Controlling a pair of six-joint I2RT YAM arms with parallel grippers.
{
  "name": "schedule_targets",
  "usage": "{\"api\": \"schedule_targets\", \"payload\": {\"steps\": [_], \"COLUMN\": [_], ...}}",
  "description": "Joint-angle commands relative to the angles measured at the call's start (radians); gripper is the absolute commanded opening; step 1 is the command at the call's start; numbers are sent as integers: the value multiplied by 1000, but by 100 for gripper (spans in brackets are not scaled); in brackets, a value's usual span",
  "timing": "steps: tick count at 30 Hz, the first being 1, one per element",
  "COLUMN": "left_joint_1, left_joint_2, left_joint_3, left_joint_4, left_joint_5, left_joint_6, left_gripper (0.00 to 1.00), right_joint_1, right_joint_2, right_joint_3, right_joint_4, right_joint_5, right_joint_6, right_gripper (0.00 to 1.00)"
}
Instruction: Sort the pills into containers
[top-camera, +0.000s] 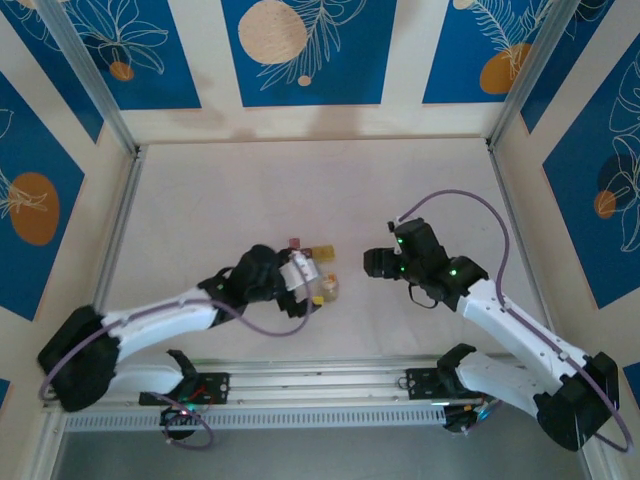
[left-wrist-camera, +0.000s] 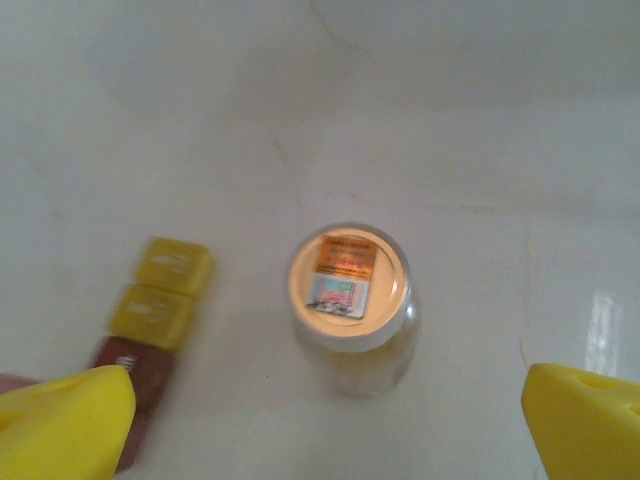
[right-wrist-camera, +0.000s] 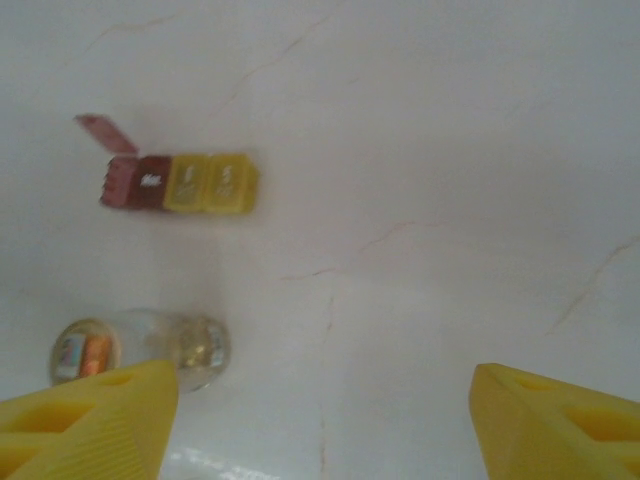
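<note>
— Start on the left. How does the left claw (top-camera: 312, 284) stand?
— Its yellow fingers (left-wrist-camera: 62, 425) are spread wide and clamp nothing. In the left wrist view a small clear bottle (left-wrist-camera: 350, 300) sits on the worktop (left-wrist-camera: 450, 120) in the gap between them, touching neither.
— And the containers?
— The containers (left-wrist-camera: 160, 300) lie just left of that bottle, apart from it. The strip's red end runs behind the tip of the left-hand finger. From above, they sit just beyond the left claw, on its far side.
— Which way does the strip run?
— From above, its long axis runs across the worktop, left to right, with the red boxes at the left end and two yellow ones at the right. In the right wrist view the lid (right-wrist-camera: 100, 128) of the outermost red box stands flipped open, and the yellow ones look closed.
— Is the bottle upright or on its side?
— It is upright.
— And the right claw (top-camera: 370, 262)?
— It faces the strip from the right with bare worktop between them. Its fingers stand apart and hold nothing.
</note>
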Motion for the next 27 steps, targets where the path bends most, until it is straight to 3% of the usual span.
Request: {"api": "schedule_targets", "payload": {"steps": [1, 8, 18, 27], "left_joint_1": [43, 113, 120, 120], "left_joint_2": [-154, -382, -405, -410], "left_joint_3": [-169, -314, -334, -343], "left_joint_4": [247, 280, 287, 276], "left_joint_5": [-128, -325, -327, -309], "left_joint_6": [-149, -269, -313, -324], "left_gripper": [99, 99, 99, 99], "right_joint_1": [67, 205, 304, 321], "right_joint_2": [49, 236, 480, 576], "right_joint_3": [83, 220, 373, 406], "right_joint_4": [-39, -120, -219, -221], "right_joint_5": [-18, 41, 70, 75], "right_joint_6": [-28, -8, 28, 32], "right_gripper": [73, 66, 65, 65]}}
